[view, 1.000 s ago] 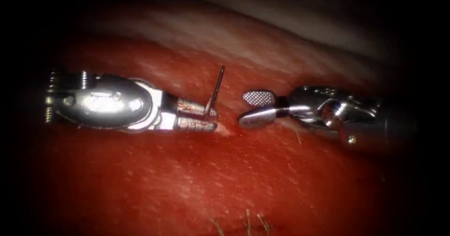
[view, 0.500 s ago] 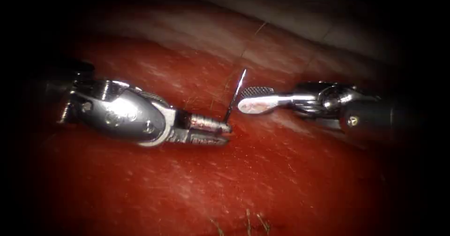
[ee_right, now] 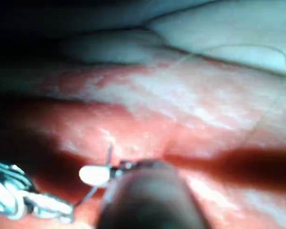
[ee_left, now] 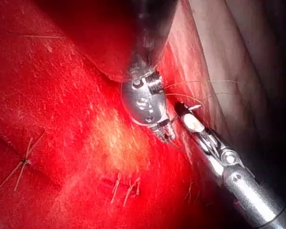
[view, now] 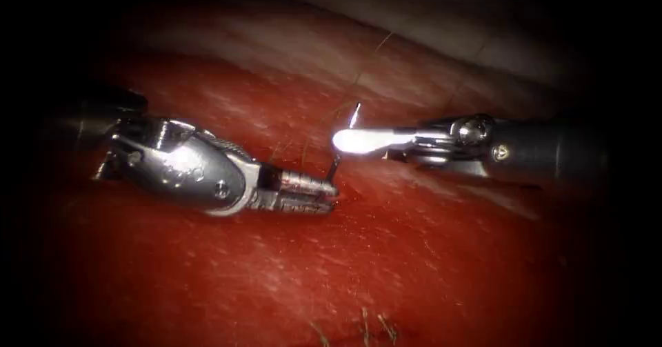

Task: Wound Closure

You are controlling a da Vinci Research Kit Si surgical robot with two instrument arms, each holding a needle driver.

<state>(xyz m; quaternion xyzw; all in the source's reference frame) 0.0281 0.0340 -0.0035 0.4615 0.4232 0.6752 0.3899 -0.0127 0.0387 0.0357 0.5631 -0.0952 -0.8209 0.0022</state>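
In the endoscope view my left tool (view: pixel 329 194) lies low over the red tissue (view: pixel 386 250), jaws shut on the lower end of the curved needle (view: pixel 355 114). The needle stands nearly upright, leaning right, clear of the tissue. My right tool (view: pixel 339 140) reaches in level from the right, and its jaws are shut across the needle's upper part, just below the point. The right wrist view shows the right tool (ee_right: pixel 91 175) on the needle (ee_right: pixel 108 153), with the left tool (ee_right: pixel 62 210) beside it. A thin thread (view: pixel 376 47) trails away over the pale far tissue.
Cut thread ends (view: pixel 365 323) stick up from the tissue at the near edge. The left wrist view shows earlier stitches (ee_left: pixel 126 186) and a knotted one (ee_left: pixel 24 162) on the tissue. The pale fatty rim (view: pixel 441 36) borders the far side.
The right tool has slid left and its open jaws have shut on the needle. The left tool shifted right and tilted down, and the needle now leans to the right.
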